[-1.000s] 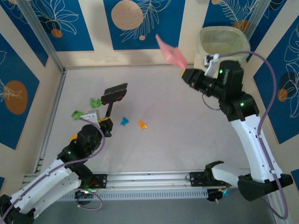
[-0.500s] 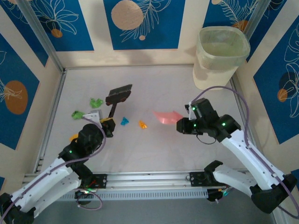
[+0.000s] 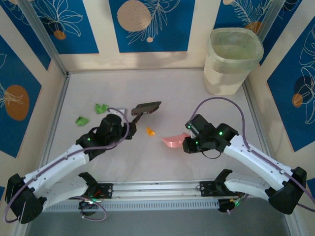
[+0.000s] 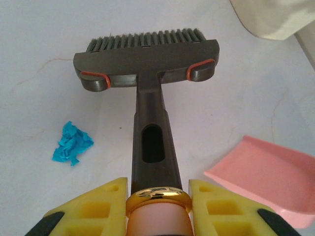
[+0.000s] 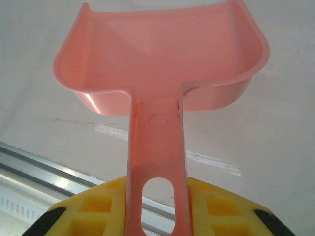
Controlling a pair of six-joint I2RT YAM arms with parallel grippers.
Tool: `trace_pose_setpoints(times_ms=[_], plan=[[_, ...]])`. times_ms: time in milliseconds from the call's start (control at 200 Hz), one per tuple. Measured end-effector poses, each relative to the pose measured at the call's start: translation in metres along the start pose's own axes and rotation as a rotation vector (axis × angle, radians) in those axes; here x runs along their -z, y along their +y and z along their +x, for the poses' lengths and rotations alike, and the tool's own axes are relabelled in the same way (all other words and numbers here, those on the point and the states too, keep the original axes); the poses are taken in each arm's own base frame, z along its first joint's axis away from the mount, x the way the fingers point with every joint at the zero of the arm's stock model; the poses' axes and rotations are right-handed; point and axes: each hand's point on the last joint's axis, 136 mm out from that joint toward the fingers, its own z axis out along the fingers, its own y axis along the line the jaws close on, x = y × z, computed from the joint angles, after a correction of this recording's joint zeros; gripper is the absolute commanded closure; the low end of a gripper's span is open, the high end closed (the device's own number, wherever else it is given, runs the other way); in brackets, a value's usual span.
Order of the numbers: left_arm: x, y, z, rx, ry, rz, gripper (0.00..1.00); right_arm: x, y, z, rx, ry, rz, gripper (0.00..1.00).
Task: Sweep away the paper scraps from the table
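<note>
Holding brush and dustpan mouth-to-head, scraps strewn around the left tool.
Left gripper pinches the brush at its handle end, yellow pads pressed in from both sides. The head rides out ahead with bristles toward the table; contact cannot be told. A blue paper scrap lies just left of the handle, nearer than the head. An orange scrap sits to the gripper's right, between it and the dustpan. Right gripper clamps the dustpan's stem, the open mouth pointing away from it toward the brush and held low, probably as a catcher. Two green scraps lie left of the left gripper, the side away from the pan. Sweeping judged unfinished.
</note>
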Motion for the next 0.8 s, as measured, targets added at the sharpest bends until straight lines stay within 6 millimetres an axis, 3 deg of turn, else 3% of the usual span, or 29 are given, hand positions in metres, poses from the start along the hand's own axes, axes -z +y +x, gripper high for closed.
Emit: trace_pose_setpoints(times_ms=[335,800], plan=[[0.006,-0.018,-0.007,-0.064,0.214,-0.07,1.0,-0.011,0.032,0.037,0.215,0.071,-0.015,1.0],[0.01,-0.021,0.019,-0.114,0.425,-0.1,1.0,-0.042,0.034,0.051,0.268,0.1,0.049,1.0]])
